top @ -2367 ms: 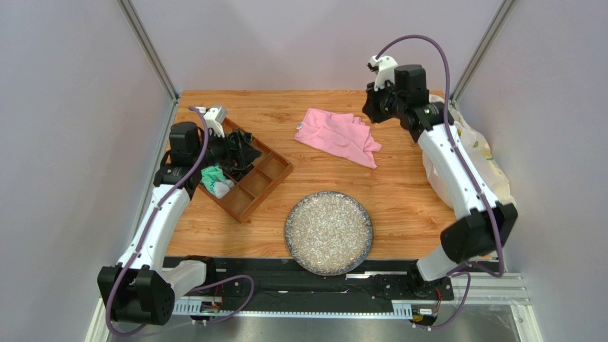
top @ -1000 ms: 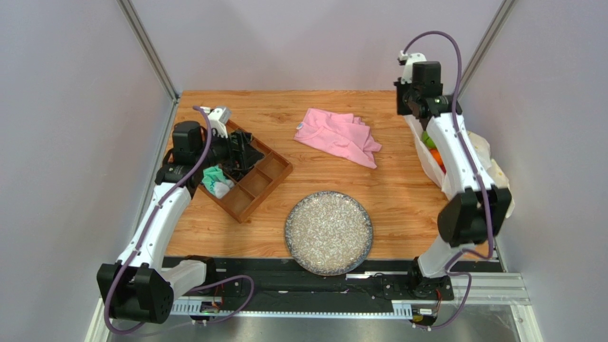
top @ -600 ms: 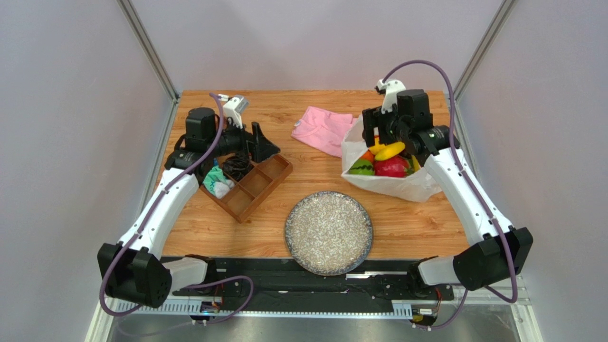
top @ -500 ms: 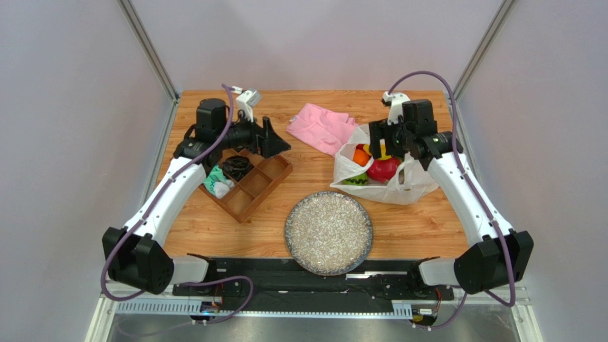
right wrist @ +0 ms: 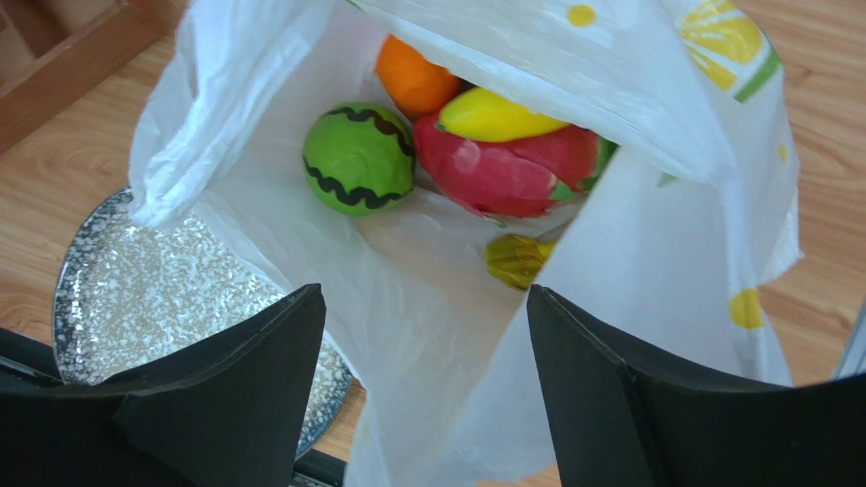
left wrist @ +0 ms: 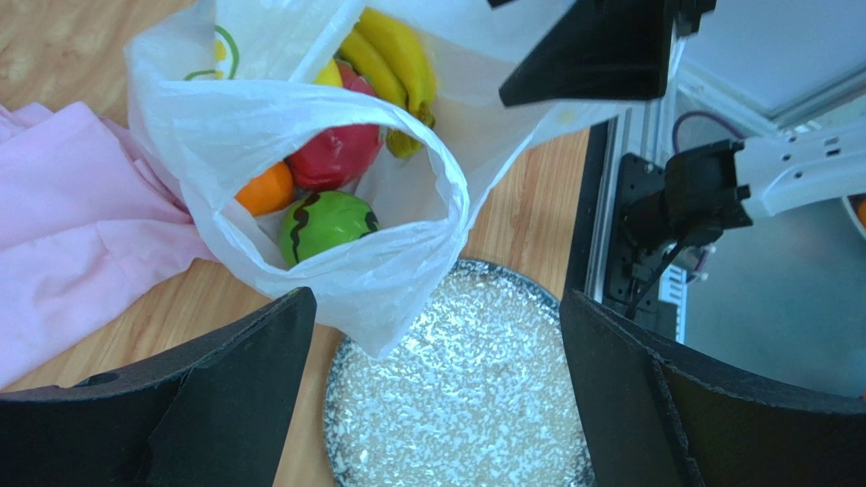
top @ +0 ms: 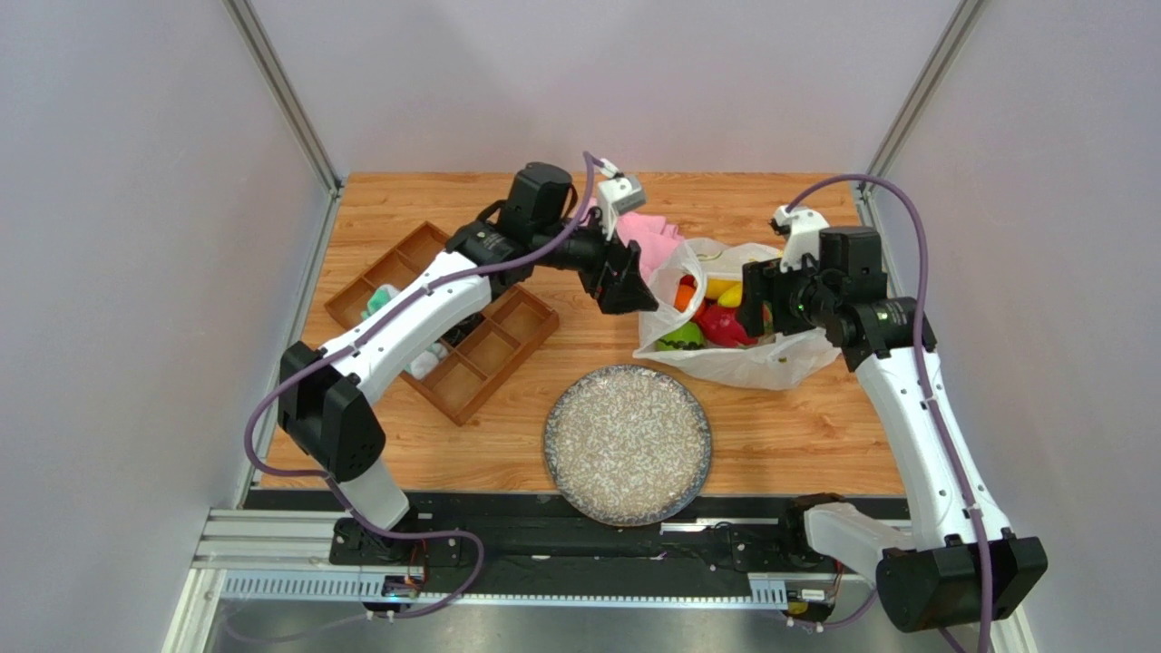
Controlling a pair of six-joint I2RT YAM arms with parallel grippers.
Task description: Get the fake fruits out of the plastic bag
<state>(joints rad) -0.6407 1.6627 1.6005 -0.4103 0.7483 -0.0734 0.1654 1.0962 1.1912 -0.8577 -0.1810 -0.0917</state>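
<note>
The plastic bag (top: 763,357) lies open on the table, right of centre, with the fake fruits inside. In the right wrist view I see a green round fruit (right wrist: 358,157), an orange (right wrist: 412,76), a lemon (right wrist: 493,117) and a red dragon fruit (right wrist: 508,167). Yellow bananas (left wrist: 391,56) show in the left wrist view. My left gripper (top: 630,279) hovers open at the bag's left rim. My right gripper (top: 756,299) hangs open over the bag's right side, with loose plastic (right wrist: 437,335) below its spread fingers.
A speckled plate (top: 628,444) sits just in front of the bag. A pink cloth (top: 657,245) lies behind the bag, partly under my left arm. A wooden compartment tray (top: 470,340) stands at the left.
The right arm carried the bag from the table's right edge towards the middle and its jaws opened. The left arm swung from the wooden tray across to the bag's left rim.
</note>
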